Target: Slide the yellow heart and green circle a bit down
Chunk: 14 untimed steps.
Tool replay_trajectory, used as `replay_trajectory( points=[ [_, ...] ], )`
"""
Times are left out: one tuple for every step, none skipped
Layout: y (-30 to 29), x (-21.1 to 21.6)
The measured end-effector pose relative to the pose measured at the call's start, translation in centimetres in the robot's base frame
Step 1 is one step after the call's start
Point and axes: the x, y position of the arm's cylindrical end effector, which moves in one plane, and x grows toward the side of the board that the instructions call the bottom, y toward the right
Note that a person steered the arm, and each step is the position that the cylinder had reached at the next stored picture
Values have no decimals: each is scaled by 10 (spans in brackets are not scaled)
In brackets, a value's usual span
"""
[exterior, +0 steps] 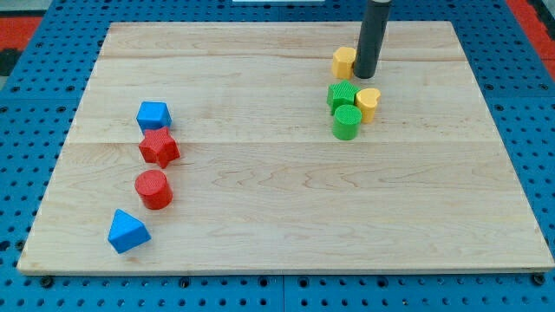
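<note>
**Operator:** Rod only on this arm, so no hand to report as released or clenched; my tip [364, 75] rests on the worktop [277, 208] toward the view's top right. Taking the green circle [347, 122] as my landmark, the tip sits above it and slightly to the view's right.

**Observer:** What is nearest the tip?

**Operator:** A yellow block [344, 61], shape unclear, right against the rod's left side in the view, well above the green circle. Directly above the circle and touching it is another green block [342, 94], shaped like a star. The yellow heart [368, 103] lies just up and to the right of the circle, beside that second green block and just below my tip.

**Observer:** And the rest?

**Operator:** Far to the left of the green circle is a loose column: a blue block [153, 114] about level with it, a red star [159, 147] below that, a red cylinder [153, 189] lower still, and a blue triangular block [127, 231] at the bottom.
</note>
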Motion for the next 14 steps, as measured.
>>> replay_trajectory(
  points=[
    [28, 24],
    [12, 52],
    [2, 76],
    [-18, 83],
    [-23, 84],
    [-23, 84],
    [-23, 74],
    [-17, 64],
    [-5, 150],
    [-62, 201],
    [-139, 172],
    [-135, 115],
    [-119, 95],
    [-90, 110]
  ],
)
